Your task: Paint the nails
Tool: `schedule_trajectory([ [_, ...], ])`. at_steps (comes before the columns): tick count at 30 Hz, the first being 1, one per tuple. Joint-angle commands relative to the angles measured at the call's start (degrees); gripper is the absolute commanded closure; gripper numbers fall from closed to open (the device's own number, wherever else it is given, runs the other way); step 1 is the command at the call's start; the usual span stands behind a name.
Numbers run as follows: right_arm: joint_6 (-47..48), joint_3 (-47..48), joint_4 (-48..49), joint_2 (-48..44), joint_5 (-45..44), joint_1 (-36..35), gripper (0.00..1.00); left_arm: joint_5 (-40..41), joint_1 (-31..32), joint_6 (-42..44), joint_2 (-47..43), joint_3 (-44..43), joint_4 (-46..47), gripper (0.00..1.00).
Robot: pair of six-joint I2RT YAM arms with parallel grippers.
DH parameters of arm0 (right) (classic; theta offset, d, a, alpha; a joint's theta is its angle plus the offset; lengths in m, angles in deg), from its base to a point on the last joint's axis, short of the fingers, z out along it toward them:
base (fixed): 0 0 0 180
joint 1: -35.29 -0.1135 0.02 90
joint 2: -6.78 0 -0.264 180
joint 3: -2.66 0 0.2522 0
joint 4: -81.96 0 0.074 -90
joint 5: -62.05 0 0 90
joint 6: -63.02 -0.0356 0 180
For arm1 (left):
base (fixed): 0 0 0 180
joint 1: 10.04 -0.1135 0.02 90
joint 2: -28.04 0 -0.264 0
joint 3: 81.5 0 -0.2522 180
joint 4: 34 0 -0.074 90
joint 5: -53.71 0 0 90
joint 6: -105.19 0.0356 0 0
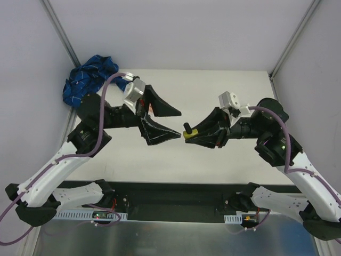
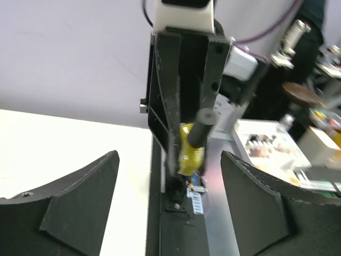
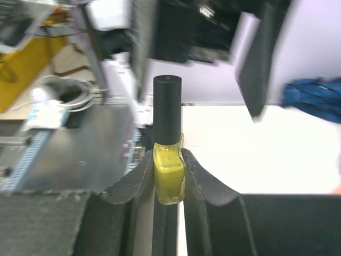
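The step in hand looks like uncapping: the right pincer is clamped on the yellow body of a polish bottle, holding it out over the table with its black cap toward the left pincer, whose jaws stand wide apart with nothing in them. To do it well, the left pincer should come straight along the cap's axis until the cap sits centred between its fingers, close only on the black cap and well clear of the yellow glass, then twist while the right pincer keeps the bottle steady and level so no polish spills. The nails themselves cannot be made out. The blue plaid sleeve of the mannequin hand lies at the far left corner of the table, behind the left arm and well apart from the bottle, so both pincers are away from where the painting must happen.
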State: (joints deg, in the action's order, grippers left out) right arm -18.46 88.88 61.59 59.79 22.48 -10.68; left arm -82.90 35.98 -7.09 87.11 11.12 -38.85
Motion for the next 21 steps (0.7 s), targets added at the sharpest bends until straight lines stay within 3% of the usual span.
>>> schedule_trajectory([
  [1,7.3,2.94,-5.34,-0.1,-13.68,-0.16,1.0,15.48,-0.32,1.72,-4.05,-1.17,-3.89,0.17],
  [3,8.27,2.86,-5.6,-0.1,-17.54,-0.43,1.0,17.25,-0.23,1.02,-3.7,-2.39,-4.33,0.1],
  [5,8.89,2.94,-6.04,-0.1,-20.45,-1.57,1.0,19.09,-0.23,0.23,-2.73,-3.53,-4.95,0.11],
  [12,11.0,4.09,-7.72,0.51,-29.77,-4.65,1.0,23.84,0.65,-1.27,1.22,-5.56,-5.92,0.21],
  [21,11.26,4.26,-7.72,0.95,-32.94,-6.05,1.0,25.17,2.58,-0.92,3.68,-6.0,-6.27,0.32],
])
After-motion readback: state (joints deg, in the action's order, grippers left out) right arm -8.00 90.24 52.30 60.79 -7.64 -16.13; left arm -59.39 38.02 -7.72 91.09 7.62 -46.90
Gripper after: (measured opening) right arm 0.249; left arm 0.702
